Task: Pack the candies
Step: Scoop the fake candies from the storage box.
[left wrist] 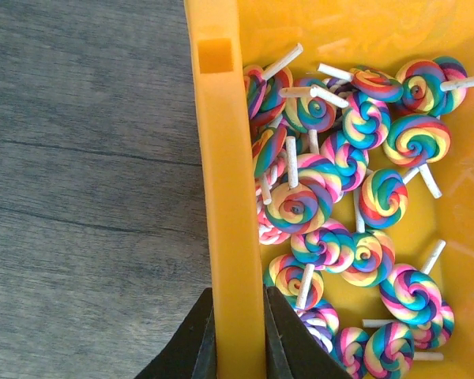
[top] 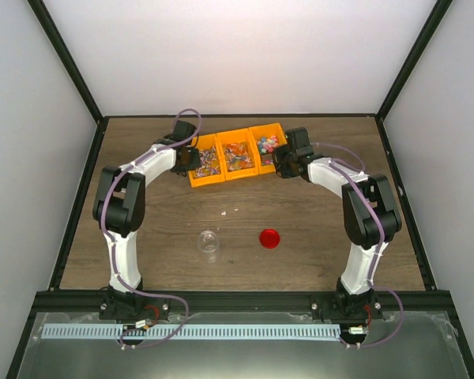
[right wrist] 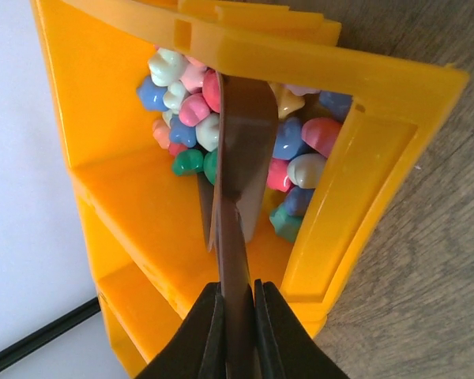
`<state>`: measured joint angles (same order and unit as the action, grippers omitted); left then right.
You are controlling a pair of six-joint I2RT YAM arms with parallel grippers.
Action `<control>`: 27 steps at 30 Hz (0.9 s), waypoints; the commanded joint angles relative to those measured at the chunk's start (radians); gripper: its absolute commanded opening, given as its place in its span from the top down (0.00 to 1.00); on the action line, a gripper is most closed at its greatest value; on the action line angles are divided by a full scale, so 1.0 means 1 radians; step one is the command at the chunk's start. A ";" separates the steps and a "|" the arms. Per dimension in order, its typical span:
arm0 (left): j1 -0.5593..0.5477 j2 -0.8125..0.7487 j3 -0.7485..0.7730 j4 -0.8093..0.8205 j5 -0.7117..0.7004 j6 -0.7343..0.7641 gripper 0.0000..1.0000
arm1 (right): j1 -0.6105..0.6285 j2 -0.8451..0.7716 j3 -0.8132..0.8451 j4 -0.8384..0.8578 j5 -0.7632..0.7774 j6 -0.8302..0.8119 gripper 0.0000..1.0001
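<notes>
Beside multicoloured candies, left end effector pinches bin wall, right end effector pinches brown strip.

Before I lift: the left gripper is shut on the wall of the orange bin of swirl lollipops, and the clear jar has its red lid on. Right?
No: the top view shows the red lid lying on the table beside the clear jar, apart from it. The left gripper is shut on the wall of the orange bin of swirl lollipops.
</notes>
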<state>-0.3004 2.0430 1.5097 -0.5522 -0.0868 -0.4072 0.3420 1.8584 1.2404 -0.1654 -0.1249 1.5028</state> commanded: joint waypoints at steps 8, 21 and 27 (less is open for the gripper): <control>-0.009 0.121 -0.025 -0.033 0.058 -0.058 0.96 | 0.026 -0.049 -0.005 -0.236 -0.065 -0.029 0.99; -0.003 0.146 0.006 -0.080 -0.111 -0.052 0.86 | 0.026 -0.112 0.012 -0.313 -0.001 -0.041 0.99; -0.005 0.146 -0.002 -0.079 -0.099 -0.048 0.96 | 0.026 -0.056 0.065 -0.354 0.011 -0.014 0.99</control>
<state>-0.3149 2.1418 1.5372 -0.5777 -0.1753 -0.4061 0.3515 1.7481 1.2514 -0.3607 -0.1188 1.4765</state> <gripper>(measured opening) 0.135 0.078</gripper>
